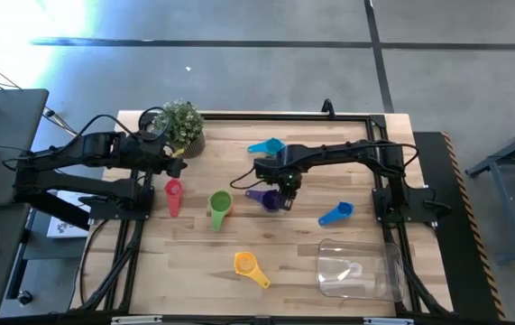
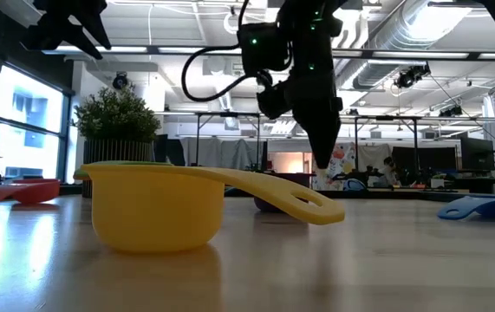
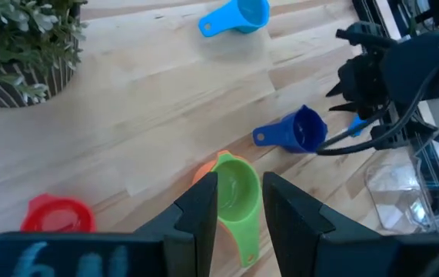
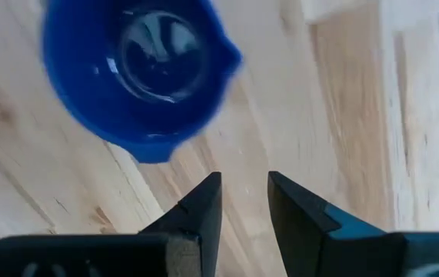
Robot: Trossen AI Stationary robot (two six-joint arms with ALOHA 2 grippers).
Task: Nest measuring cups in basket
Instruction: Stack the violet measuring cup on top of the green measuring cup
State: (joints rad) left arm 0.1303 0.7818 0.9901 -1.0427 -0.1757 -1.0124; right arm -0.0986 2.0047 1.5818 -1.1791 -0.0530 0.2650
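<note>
The right gripper (image 1: pixel 286 187) hung over mid-table, just beside the purple measuring cup (image 1: pixel 262 198), fingers (image 4: pixel 201 211) set a narrow gap apart and holding nothing. In the right wrist view that cup (image 4: pixel 138 73) looked deep blue, sat upright on the wood, and was clear of the fingertips. In the low view the same gripper (image 2: pixel 323 156) pointed down, tips close above the table.

The left gripper (image 1: pixel 172 163) waited near the potted plant (image 1: pixel 181 126) at the far left side, fingers (image 3: pixel 204 219) also narrowly parted and empty.

Other cups lay spread on the wooden table (image 1: pixel 194 271): pink measuring cup (image 1: pixel 173 194) and green measuring cup (image 1: pixel 219 208) on the left half, teal measuring cup (image 1: pixel 268 146) near the far edge, blue measuring cup (image 1: pixel 336 213) right of centre, and yellow measuring cup (image 1: pixel 249 267) near the front edge.

The clear basket (image 1: pixel 358 269) sat at the front right corner, well apart from the purple cup. A pale shape showed inside it; could not tell what it was.
</note>
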